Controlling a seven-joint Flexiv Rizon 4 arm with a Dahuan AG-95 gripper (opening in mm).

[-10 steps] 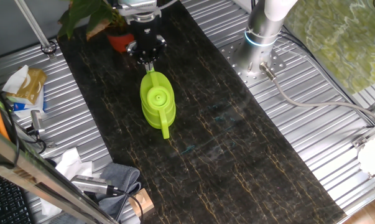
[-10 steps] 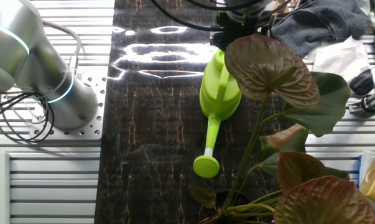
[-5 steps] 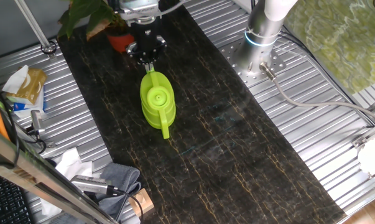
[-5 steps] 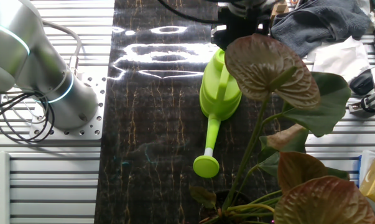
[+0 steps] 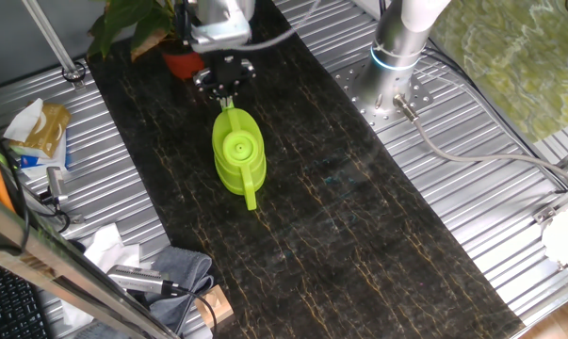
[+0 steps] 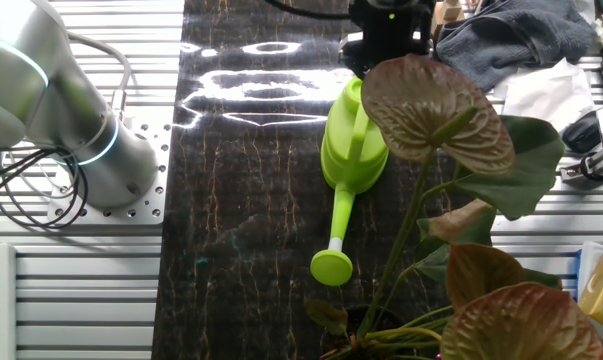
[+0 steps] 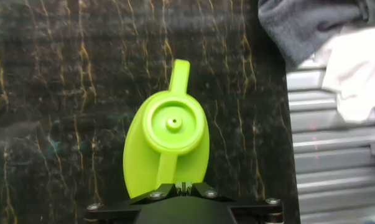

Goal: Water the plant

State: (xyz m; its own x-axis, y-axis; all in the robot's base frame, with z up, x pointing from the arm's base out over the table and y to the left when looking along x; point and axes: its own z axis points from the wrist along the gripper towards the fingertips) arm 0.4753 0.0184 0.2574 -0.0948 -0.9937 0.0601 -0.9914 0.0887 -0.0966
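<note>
The plant (image 5: 137,24) stands at the mat's far left corner in an orange-red pot (image 5: 182,62). In the other fixed view its broad green and brownish leaves (image 6: 436,105) fill the near right. A lime-green watering can (image 5: 238,155) lies on the dark mat, its spout head (image 6: 331,266) pointing toward the plant. My gripper (image 5: 226,94) hangs above the can with its fingers together and nothing between them. In the hand view the can (image 7: 168,143) lies straight below my gripper (image 7: 185,185). A leaf partly hides the gripper (image 6: 376,55) in the other fixed view.
The arm's silver base (image 5: 397,56) stands beside the mat on the slatted metal table (image 5: 510,217). A grey cloth (image 7: 305,25) and white paper (image 7: 355,68) lie off the mat's edge. Packets and tools (image 5: 39,132) clutter the left side.
The wrist above the gripper has turned a little. The fingers stay over the same spot, and the watering can has not moved.
</note>
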